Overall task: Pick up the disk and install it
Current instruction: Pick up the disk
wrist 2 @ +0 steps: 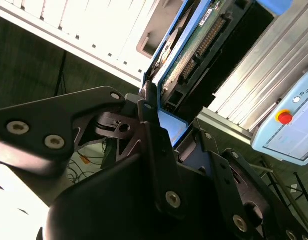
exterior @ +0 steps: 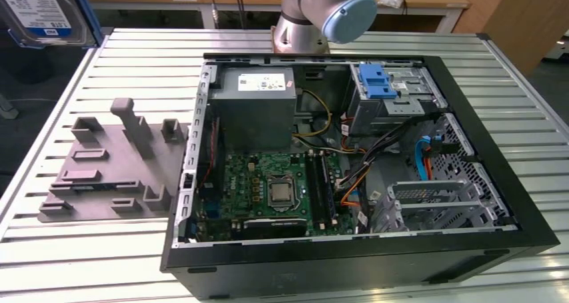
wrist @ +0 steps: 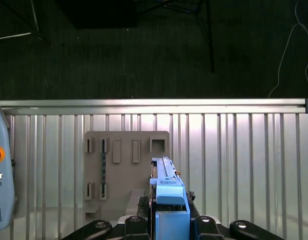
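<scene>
High at the exterior view's upper left corner, the disk (exterior: 37, 13) hangs in the air, well apart from the open computer case (exterior: 498, 183). In both wrist views the gripper (wrist: 168, 221) is closed on it, with the black fingers (wrist 2: 150, 125) clamped against its blue side rails. Most of the body juts out beyond them, and the circuit-board side shows in the second wrist view. Under it in the first wrist view lie the grey holder (wrist: 126, 150) and the slatted table (wrist: 243, 150).

You are carrying, as I judge it, and the grip sits near one end, so the long overhang may swing or slip. Move smoothly and avoid sharp wrist turns. Clear the case's black rim with room to spare, and stay off the loose cables (exterior: 356, 176). Square the rails to the drive cages (exterior: 391, 96) before you descend.
</scene>
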You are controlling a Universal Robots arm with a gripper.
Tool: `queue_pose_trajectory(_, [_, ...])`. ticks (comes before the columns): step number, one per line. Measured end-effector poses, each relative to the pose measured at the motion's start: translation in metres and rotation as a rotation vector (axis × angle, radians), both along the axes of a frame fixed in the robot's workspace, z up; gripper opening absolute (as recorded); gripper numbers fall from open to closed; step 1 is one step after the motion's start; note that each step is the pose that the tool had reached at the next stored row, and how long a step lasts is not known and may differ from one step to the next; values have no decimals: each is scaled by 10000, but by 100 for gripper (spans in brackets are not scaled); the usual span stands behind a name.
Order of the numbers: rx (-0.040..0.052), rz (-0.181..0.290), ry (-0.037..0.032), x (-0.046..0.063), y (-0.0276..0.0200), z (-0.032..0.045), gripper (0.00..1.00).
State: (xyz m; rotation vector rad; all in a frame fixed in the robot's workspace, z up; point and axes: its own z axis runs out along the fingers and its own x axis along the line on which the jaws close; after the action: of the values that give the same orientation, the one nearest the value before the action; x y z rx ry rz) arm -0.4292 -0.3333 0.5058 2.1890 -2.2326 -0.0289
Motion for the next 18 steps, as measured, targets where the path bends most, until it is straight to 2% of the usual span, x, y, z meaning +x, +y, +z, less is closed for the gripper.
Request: queue_pose_trajectory(18, [0, 0, 0, 70, 0, 0, 36])
